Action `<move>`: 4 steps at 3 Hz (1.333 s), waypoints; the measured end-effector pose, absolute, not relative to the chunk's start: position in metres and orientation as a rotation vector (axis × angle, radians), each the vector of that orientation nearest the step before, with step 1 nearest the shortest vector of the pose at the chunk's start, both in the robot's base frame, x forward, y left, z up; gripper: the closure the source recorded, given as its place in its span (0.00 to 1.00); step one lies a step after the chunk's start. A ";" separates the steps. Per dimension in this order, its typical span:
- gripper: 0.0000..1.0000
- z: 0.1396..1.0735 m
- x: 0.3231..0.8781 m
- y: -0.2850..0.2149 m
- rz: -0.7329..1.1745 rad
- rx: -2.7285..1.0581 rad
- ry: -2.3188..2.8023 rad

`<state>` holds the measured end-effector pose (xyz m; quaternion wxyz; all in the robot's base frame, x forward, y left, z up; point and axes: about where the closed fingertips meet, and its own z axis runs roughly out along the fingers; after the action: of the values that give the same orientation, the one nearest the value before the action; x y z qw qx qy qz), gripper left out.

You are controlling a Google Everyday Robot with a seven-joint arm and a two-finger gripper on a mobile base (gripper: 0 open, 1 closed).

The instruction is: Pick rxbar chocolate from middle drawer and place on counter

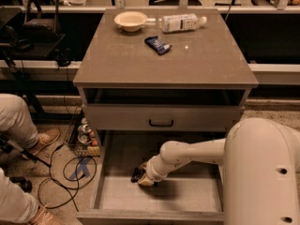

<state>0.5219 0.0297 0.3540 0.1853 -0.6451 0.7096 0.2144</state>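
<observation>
The middle drawer (183,198) is pulled out at the bottom of the cabinet, under the grey-brown counter (140,67). My gripper (143,178) reaches in from the right, over the left part of the drawer floor. It is shut on the rxbar chocolate (136,174), a small dark bar sticking out to the left of the fingers. The bar is held slightly above the floor, with a shadow under it.
On the counter are a pale bowl (131,20), a lying plastic bottle (182,22) and a blue-wrapped bar (158,44). The upper drawer front with a black handle (161,123) is closed. A person's legs (16,123), cables (65,172) and cans (84,137) are on the floor at left.
</observation>
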 end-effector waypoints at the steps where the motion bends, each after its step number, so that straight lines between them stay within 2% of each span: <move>1: 1.00 0.354 0.522 0.030 0.604 -1.818 1.999; 2: 1.00 0.354 0.522 0.030 0.604 -1.818 1.999; 3: 1.00 0.387 0.526 0.008 0.598 -1.807 1.938; 4: 1.00 0.487 0.548 -0.017 0.601 -1.758 1.772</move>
<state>0.5475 -0.0165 0.4869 0.2832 -0.6568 0.6619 0.2244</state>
